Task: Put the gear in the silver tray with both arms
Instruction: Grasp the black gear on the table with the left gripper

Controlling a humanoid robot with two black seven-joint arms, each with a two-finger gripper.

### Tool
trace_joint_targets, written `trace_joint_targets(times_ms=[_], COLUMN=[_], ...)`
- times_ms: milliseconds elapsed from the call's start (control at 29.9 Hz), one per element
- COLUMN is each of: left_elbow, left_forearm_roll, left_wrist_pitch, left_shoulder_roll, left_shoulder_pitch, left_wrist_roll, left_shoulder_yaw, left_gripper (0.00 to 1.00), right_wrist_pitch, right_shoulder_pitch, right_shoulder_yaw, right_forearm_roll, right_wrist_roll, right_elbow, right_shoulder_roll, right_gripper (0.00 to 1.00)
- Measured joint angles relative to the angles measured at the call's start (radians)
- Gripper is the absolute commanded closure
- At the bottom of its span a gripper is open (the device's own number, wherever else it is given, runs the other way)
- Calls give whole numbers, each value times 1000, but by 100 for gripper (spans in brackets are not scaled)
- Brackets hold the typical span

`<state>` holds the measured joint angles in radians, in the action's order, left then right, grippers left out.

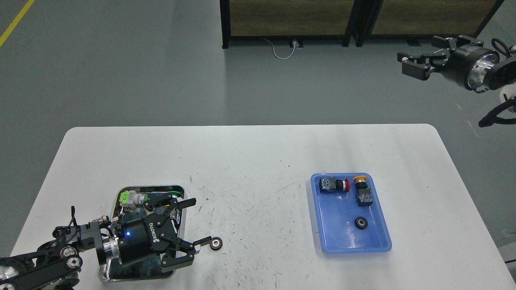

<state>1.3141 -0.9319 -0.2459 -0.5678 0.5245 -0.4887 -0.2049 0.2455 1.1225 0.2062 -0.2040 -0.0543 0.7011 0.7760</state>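
Observation:
A small black toothed gear lies on the white table just right of the silver tray. My left gripper is open and low over the tray's right side, and one fingertip reaches almost to the gear's left edge. I cannot tell if it touches. My right gripper is open and empty, held high beyond the table's far right corner. A green push-button part lies in the tray's far end. The left arm hides much of the tray.
A blue plastic tray stands at the right with a red-capped switch, a yellow-capped switch and a black round part. The table's front edge is close below the silver tray.

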Motion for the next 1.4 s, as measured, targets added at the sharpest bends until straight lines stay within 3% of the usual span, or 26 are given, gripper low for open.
trace_joint_targets(times_ms=[334, 535, 936, 1403], left_elbow=[-114, -157, -265, -276], left_forearm_roll=[-43, -62, -87, -85], left_wrist_pitch=[66, 76, 96, 96], left_shoulder_roll=[121, 144, 202, 206], left_shoulder_pitch=[2, 9, 11, 14], left_wrist_roll=[1, 37, 65, 75], left_shoulder_yaw=[47, 79, 108, 115], left_gripper=[0, 0, 2, 32], right_wrist_pitch=[-9, -9, -9, -9], right_shoulder_pitch=[0, 0, -8, -10], right_shoulder_yaw=[-4, -4, -4, -4], right_forearm_roll=[-4, -6, -13, -14], right_wrist_roll=[2, 2, 4, 4], right_elbow=[-11, -23, -39, -45], right_shoulder_roll=[-8, -16, -37, -38], right_gripper=[1, 1, 1, 1])
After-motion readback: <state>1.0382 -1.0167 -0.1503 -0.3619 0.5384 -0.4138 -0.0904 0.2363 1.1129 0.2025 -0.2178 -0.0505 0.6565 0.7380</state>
